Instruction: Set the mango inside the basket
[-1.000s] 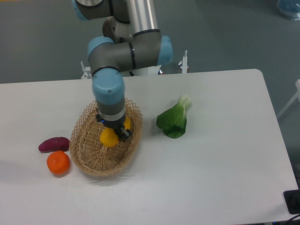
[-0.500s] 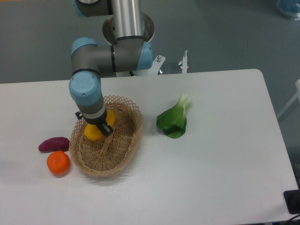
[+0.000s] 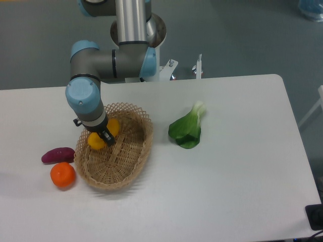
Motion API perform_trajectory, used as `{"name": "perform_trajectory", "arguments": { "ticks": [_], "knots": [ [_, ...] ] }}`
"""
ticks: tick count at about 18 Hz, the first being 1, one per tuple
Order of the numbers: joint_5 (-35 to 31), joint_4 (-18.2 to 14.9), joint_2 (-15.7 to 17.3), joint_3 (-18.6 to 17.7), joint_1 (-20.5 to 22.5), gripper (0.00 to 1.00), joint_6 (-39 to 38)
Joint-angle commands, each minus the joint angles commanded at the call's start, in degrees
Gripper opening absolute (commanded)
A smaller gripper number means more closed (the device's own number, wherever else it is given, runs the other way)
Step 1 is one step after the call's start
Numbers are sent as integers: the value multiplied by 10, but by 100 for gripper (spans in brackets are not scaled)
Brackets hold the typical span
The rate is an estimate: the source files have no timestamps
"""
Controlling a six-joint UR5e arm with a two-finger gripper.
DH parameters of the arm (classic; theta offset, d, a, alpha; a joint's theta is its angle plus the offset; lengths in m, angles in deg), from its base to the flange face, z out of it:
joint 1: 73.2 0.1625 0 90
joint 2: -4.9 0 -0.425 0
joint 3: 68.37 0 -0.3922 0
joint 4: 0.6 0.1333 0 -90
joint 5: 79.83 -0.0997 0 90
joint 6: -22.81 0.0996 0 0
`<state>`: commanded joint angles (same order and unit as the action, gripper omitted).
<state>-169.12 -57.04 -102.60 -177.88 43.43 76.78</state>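
Note:
The mango (image 3: 97, 140) is a yellow-orange oval fruit held over the upper left part of the tan wicker basket (image 3: 123, 161). My gripper (image 3: 102, 137) is shut on the mango, pointing down from the blue and grey wrist above it. The wrist hides the top of the fruit and part of the basket's far rim. I cannot tell whether the mango touches the basket floor.
A purple sweet potato (image 3: 57, 154) and a round orange fruit (image 3: 62, 174) lie just left of the basket. A green leafy vegetable (image 3: 187, 129) lies to the right of it. The arm's base stands behind the table's far edge.
The gripper has carried the mango leftwards inside the basket, from its middle to its upper left part. The other items have stayed put.

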Motion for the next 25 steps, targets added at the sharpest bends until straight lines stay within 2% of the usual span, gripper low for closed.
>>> {"name": "perform_trajectory", "arguments": {
  "ticks": [3, 6, 11, 15, 18, 25],
  "knots": [
    [-2, 23, 1, 4, 9, 100, 3],
    [1, 23, 6, 12, 40, 100, 7],
    [-1, 22, 5, 36, 68, 100, 8],
    [4, 12, 9, 68, 121, 100, 13],
    [4, 9, 6, 95, 146, 100, 43],
    [2, 4, 3, 112, 213, 100, 123]
  ]
}}
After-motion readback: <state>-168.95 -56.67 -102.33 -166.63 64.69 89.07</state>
